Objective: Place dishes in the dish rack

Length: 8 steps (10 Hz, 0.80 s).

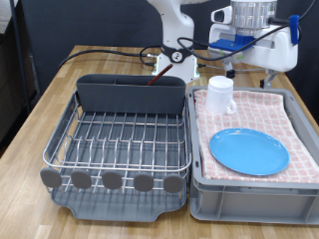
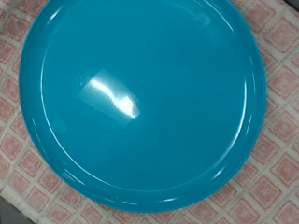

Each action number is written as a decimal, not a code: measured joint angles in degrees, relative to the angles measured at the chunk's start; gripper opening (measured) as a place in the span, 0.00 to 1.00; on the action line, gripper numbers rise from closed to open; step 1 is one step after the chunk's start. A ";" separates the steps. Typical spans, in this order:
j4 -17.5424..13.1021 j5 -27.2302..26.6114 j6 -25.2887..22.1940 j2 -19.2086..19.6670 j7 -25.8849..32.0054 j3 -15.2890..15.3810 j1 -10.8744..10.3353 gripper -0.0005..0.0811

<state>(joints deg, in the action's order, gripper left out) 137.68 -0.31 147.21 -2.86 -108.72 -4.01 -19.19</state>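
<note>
So as far as I can tell, basically only the wooden spoon is racked yet. The dish rack [image 1: 120, 139] sits on the bench [image 1: 40, 90] at the exterior view's left, and its wire grid looks bare; there's something reddish poking up by the cutlery holder [image 1: 133, 95] at the back, and it looks like the spoon's handle.

The plate [image 1: 248, 151] is lying flat on the pink checked cloth [image 1: 269, 105] inside the grey bin [image 1: 254, 194], at the exterior view's right, toward the bottom. The mug [image 1: 220, 96] stands on the same cloth, further up, near the bin's far corner next to the rack. So both of those are left to move. The wooden spoon looks to be in the cutlery holder already.

The arm hangs up high at the exterior view's top right, above the bin's far end, with the white and blue hand hardware pointing down. The tool [image 1: 242, 68] is well clear of the mug and the plate, not touching anything. Its fingers are small and cluttered in the exterior view, but they're spread apart. The wrist view doesn't help: no fingers show, just the plate [image 2: 140, 98] filling almost the whole frame with cloth [image 2: 276, 177] around the edges, so the camera looks straight down at it.
</note>
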 joint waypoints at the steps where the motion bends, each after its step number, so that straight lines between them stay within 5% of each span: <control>1: 0.65 -1.78 2.36 1.14 2.56 -0.05 0.02 0.99; 5: 1.80 -3.75 5.75 2.58 4.97 -0.18 0.16 0.99; 8: 4.08 -13.46 9.00 2.58 17.96 -0.19 0.14 0.99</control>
<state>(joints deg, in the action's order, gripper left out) 141.76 -13.77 156.20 -0.28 -90.75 -4.20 -19.05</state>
